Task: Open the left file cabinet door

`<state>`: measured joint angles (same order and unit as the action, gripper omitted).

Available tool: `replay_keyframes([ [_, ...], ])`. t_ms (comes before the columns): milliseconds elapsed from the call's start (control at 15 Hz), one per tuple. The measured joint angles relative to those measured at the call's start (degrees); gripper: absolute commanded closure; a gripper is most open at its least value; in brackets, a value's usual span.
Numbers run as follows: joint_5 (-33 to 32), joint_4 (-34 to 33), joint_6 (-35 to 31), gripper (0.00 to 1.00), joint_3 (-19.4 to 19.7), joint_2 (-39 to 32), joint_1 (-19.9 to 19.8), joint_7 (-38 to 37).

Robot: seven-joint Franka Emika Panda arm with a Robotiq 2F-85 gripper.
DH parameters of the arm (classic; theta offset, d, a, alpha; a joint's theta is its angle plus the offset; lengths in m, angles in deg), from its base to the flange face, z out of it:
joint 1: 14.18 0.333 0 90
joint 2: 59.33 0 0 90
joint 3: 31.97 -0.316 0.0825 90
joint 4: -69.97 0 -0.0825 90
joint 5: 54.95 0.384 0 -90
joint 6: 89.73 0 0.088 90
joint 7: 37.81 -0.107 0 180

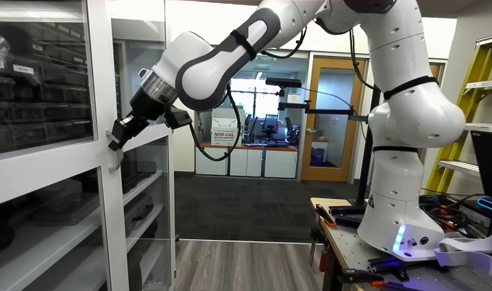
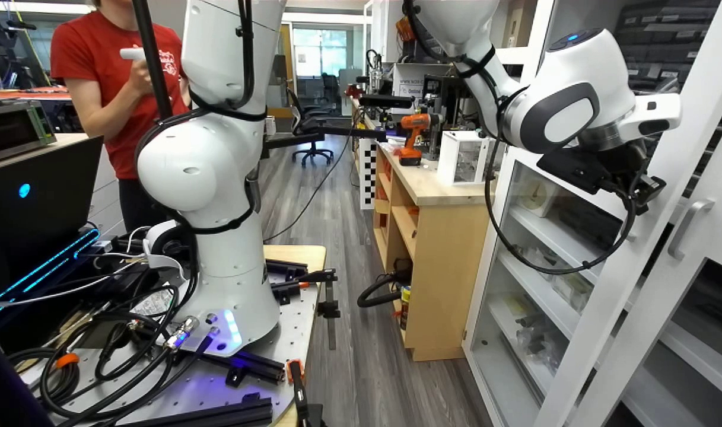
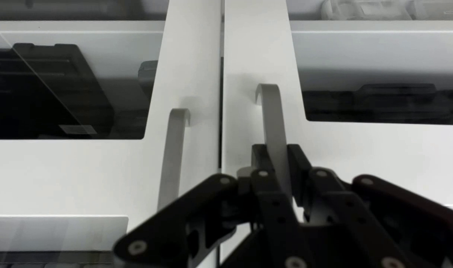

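Observation:
The white cabinet's left door [image 2: 645,261] has glass panes and stands against the right door [image 2: 719,204], with a narrow gap between them. In the wrist view, which is upside down, the left door's frame [image 3: 243,123] is on the right. My gripper [image 3: 275,152] has its black fingertips on both sides of the left door's flat handle [image 3: 271,115] and is shut on it. The right door's handle [image 3: 172,156] is free, beside the fingers. In both exterior views the gripper [image 1: 116,141] [image 2: 651,193] is at the doors' meeting edges and hides most of the held handle.
The robot base stands on a metal-topped table [image 1: 338,242] with cables and clamps. A wooden workbench [image 2: 444,267] with an orange drill [image 2: 416,139] stands beside the cabinet. A person in a red shirt [image 2: 120,101] stands behind the robot. A cable [image 2: 574,270] loops below the wrist.

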<state>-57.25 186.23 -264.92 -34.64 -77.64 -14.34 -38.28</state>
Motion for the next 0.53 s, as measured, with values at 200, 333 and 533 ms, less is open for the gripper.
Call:
replay_keyframes([
  [200, -0.66, 2.99, 0.11, 0.96, 2.89, 2.33, 2.89, -2.67],
  [333, -1.69, 4.78, 0.32, 0.96, 5.04, 3.78, 5.05, -4.75],
  [533, -5.3, 6.97, 1.22, 0.96, 9.16, 5.78, 9.07, -9.89],
])
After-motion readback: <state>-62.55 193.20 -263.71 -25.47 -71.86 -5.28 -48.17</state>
